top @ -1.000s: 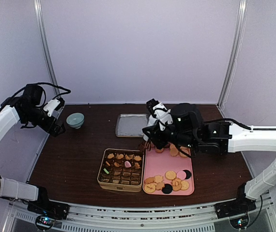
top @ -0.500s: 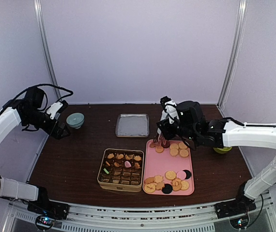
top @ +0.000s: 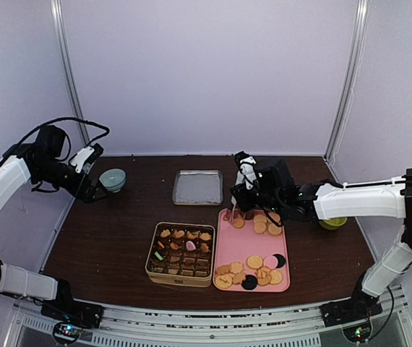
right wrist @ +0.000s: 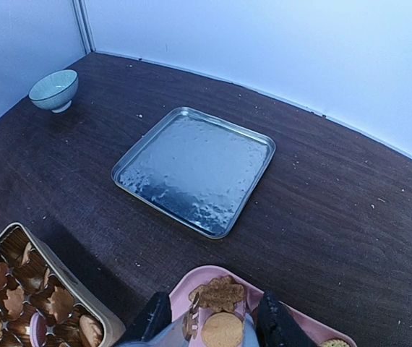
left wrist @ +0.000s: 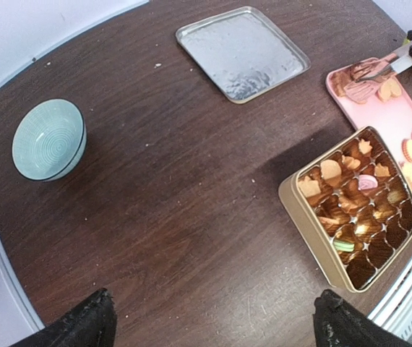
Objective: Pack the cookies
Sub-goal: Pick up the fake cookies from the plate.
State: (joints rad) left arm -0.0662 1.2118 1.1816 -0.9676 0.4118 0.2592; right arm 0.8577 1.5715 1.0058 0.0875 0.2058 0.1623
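Note:
The cookies lie in two places: several round tan, pink and black ones on the pink tray (top: 224,249), and several small ones in the gold tin (top: 150,254). My right gripper (top: 245,195) is shut on metal tongs (top: 233,213), whose tips are down at the pink tray's far left corner. In the right wrist view the tongs (right wrist: 191,323) flank a round tan cookie (right wrist: 222,329), just in front of a brown animal-shaped cookie (right wrist: 220,294). Whether the tongs pinch it cannot be told. My left gripper (left wrist: 217,325) is open and empty, high over bare table near the teal bowl (top: 112,179).
A square silver tray (top: 197,186) lies behind the tin and the pink tray. A green bowl (top: 332,224) sits half hidden behind my right forearm. The teal bowl stands at the far left by the wall. Dark wooden table lies between the bowl and the tin.
My right gripper with the tongs has pulled back and come down to the pink tray's far left corner. My left gripper has shifted slightly toward the teal bowl.

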